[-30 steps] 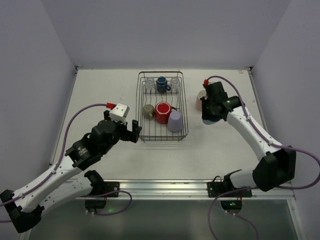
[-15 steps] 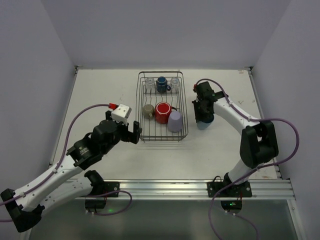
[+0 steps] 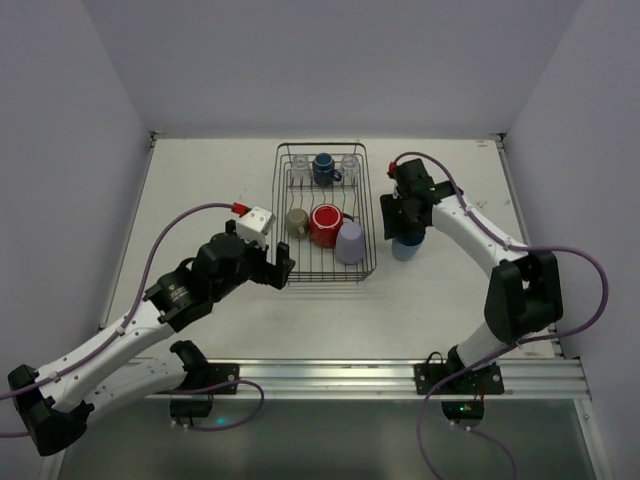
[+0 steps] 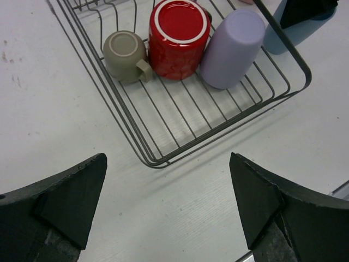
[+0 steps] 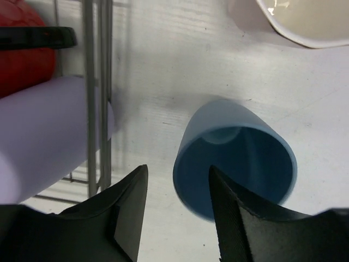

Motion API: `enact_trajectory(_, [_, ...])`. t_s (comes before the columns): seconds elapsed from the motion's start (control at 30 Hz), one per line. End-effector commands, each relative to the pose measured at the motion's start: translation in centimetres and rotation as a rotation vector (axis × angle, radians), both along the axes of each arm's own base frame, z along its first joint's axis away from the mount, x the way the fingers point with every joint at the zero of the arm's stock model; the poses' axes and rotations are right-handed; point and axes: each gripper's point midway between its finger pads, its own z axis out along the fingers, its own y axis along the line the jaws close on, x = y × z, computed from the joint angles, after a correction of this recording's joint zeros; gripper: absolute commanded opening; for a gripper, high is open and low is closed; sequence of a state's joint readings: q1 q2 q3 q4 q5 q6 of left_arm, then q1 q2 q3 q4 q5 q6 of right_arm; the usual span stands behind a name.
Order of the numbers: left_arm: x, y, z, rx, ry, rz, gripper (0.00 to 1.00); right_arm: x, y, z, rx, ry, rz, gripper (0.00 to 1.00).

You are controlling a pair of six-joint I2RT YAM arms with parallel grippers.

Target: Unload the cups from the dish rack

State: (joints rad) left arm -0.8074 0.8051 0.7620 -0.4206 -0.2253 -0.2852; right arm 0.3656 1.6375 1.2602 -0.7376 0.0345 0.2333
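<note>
Fingers of the left gripper (image 4: 166,188) spread wide and empty off the dish rack's (image 4: 154,162) near-left corner, probably lining up on the lavender tumbler; red mug (image 4: 179,35) and olive mug sit beside it inside. Right of the rack the light blue cup (image 5: 240,158) stands upright, unloaded; the right gripper (image 5: 177,174) straddles its wall, fingers parted, not pinching.
</note>
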Motion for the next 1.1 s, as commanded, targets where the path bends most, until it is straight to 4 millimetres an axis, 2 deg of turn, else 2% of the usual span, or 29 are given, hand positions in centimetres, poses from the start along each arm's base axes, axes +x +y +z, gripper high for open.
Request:
enact_trajectory(0.0, [0.1,-2.5,3.7,-0.128,-0.021,-0.066,0.98,0.7,0.7,7.4,0.099,-0.204,0.007,0.52])
enact_trajectory(0.07, [0.1,-3.8,4.2,-0.160,-0.008,-0.096,0.96,0.5,1.0,9.8,0.148,-0.280,0.000,0.62])
enact_trajectory(0.13, [0.1,-5.2,4.8,-0.193,0.001,-0.121,0.93,-0.5,0.6,12.8,0.193,-0.374,-0.011,0.63])
enact_trajectory(0.17, [0.6,-6.2,4.3,-0.188,0.015,-0.127,0.91,-0.9,0.6,13.6,0.217,-0.403,-0.023,0.63])
enact_trajectory(0.2, [0.7,-6.8,4.1,-0.186,0.021,-0.130,0.91,-1.4,0.7,13.9,0.246,-0.426,-0.023,0.60])
enact_trajectory(0.23, [0.7,-7.8,4.4,-0.187,0.019,-0.145,0.89,-2.5,0.6,15.9,0.292,-0.493,-0.020,0.58])
enact_trajectory(0.27, [1.5,-8.7,3.6,-0.164,0.027,-0.134,0.89,-3.1,0.8,16.4,0.335,-0.515,-0.025,0.56])
enact_trajectory(0.3, [1.7,-9.4,3.3,-0.153,0.032,-0.136,0.89,-3.6,0.9,15.9,0.362,-0.532,-0.024,0.53])
enact_trajectory(0.33, [2.1,-10.2,3.8,-0.151,0.023,-0.142,0.89,-4.2,0.9,16.2,0.390,-0.556,-0.024,0.52])
enact_trajectory(0.37, [2.8,-11.1,2.6,-0.125,0.040,-0.138,0.89,-5.5,0.7,17.8,0.443,-0.613,-0.031,0.50])
enact_trajectory(0.4, [3.4,-11.5,2.4,-0.108,0.030,-0.131,0.89,-6.1,0.8,17.0,0.469,-0.618,-0.025,0.48])
enact_trajectory(0.43, [4.3,-12.5,2.2,-0.100,0.025,-0.129,0.89,-7.3,0.7,18.3,0.513,-0.666,-0.023,0.45])
enact_trajectory(0.5, [5.6,-13.1,1.9,-0.073,0.009,-0.107,0.89,-8.5,0.8,17.6,0.551,-0.674,-0.012,0.41])
enact_trajectory(0.53, [6.1,-13.6,2.6,-0.081,-0.004,-0.103,0.89,-9.0,0.8,17.6,0.567,-0.682,-0.008,0.40])
enact_trajectory(0.57, [6.7,-14.3,1.4,-0.060,0.009,-0.102,0.89,-9.9,0.6,18.3,0.596,-0.712,-0.004,0.40])
enact_trajectory(0.63, [7.4,-15.4,1.7,-0.061,0.004,-0.110,0.89,-10.8,0.6,17.7,0.610,-0.711,0.008,0.40])
enact_trajectory(0.67, [7.8,-15.9,0.5,-0.037,0.020,-0.113,0.89,-11.1,0.4,17.7,0.609,-0.714,0.006,0.40])
enact_trajectory(0.7, [8.0,-16.2,0.1,-0.030,0.024,-0.112,0.89,-11.6,0.2,17.5,0.609,-0.719,0.004,0.40])
enact_trajectory(0.73, [8.3,-16.6,0.2,-0.027,0.020,-0.114,0.89,-11.8,0.1,17.7,0.611,-0.726,0.006,0.40])
enact_trajectory(0.83, [9.1,-17.6,-1.2,-0.008,0.036,-0.119,0.88,-12.3,-0.1,17.7,0.613,-0.739,0.012,0.40])
enact_trajectory(1.03, [10.4,-18.2,-2.5,0.043,0.043,-0.094,0.88,-12.8,0.0,18.0,0.633,-0.753,0.030,0.40])
enact_trajectory(1.07, [10.6,-18.5,-3.3,0.054,0.051,-0.095,0.87,-12.9,0.0,18.1,0.637,-0.755,0.030,0.40])
